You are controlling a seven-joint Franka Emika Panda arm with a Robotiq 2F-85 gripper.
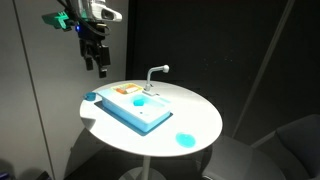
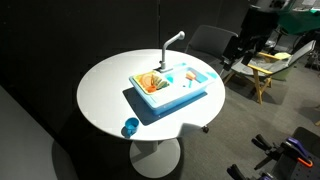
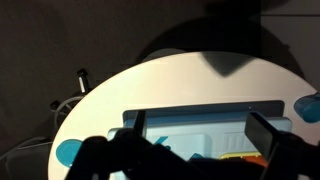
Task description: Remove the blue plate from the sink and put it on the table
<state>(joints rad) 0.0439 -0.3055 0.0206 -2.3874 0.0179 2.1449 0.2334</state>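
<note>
Wrist view frames the gripper (image 3: 185,150) with its dark jaws spread wide, holding and touching nothing; it hangs high above the edge of the round white table (image 1: 200,115). On the table, the blue plate (image 1: 141,101) lies beside the light-blue toy sink (image 1: 150,119).
</note>
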